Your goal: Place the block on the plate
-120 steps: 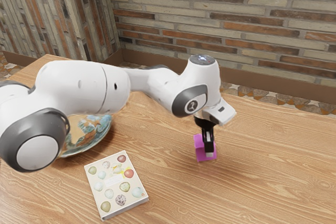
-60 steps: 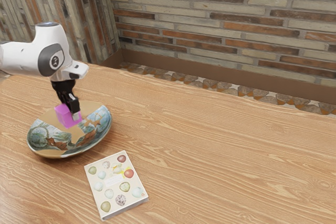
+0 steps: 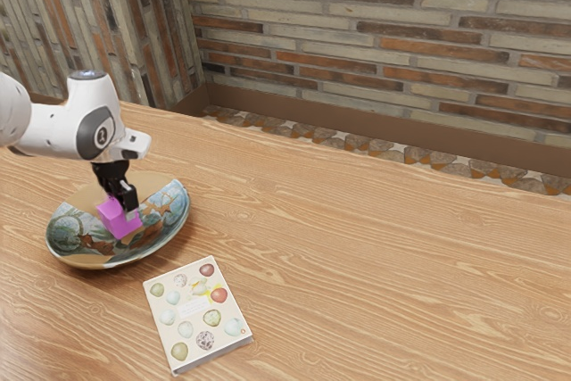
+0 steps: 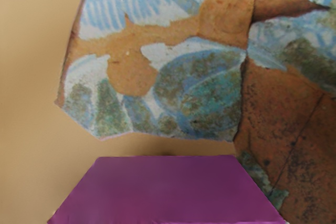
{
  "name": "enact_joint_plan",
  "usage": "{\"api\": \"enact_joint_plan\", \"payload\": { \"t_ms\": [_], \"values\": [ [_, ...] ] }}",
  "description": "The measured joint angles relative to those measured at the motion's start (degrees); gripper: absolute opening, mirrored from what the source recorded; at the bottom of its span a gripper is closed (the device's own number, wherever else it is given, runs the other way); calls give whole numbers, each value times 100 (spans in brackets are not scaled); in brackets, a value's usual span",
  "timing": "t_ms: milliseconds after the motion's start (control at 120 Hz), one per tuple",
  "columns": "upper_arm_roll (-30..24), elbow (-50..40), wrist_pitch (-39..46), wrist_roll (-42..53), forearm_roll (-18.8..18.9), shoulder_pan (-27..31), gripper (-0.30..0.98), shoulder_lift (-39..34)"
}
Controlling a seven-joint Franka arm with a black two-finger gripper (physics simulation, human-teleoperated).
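From the exterior view's left, my arm [image 3: 53,131] reaches in above the plate [image 3: 67,233], a shallow, patterned dish whose rim curves up around its middle. The block [image 3: 119,222], a plain magenta piece, is over the middle of the plate, inside the rim; I can't tell whether its underside touches the surface. My gripper [image 3: 124,206] points down into the plate's hollow and has the block pinched: one finger lies on the side nearer the plate's right rim, and I take the other to be pressing the opposite face, mostly out of my sight.

I judge the block light and stiff, with flat faces that shouldn't give under a firm squeeze. Two opposite upright faces are the place to take it, so this hold suits me. Its smooth sides could slip if I grip off-centre, and on the dished surface it may tip or slide a little at release. The plate looks like the brittle partner, so I'd ease down gently, then open evenly and lift straight up.

Beyond the plate, toward the exterior view's right and nearer the camera, lies the egg-patterned book [image 3: 196,314], just beside it.
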Motion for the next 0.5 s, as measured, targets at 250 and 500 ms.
{"api": "enact_joint_plan", "payload": {
  "t_ms": [250,500],
  "values": [
    [88,-63,71,40,-13,-242,62,-851],
    [418,1222,-2006,-655,96,-1976,67,-1914]
  ]
}}
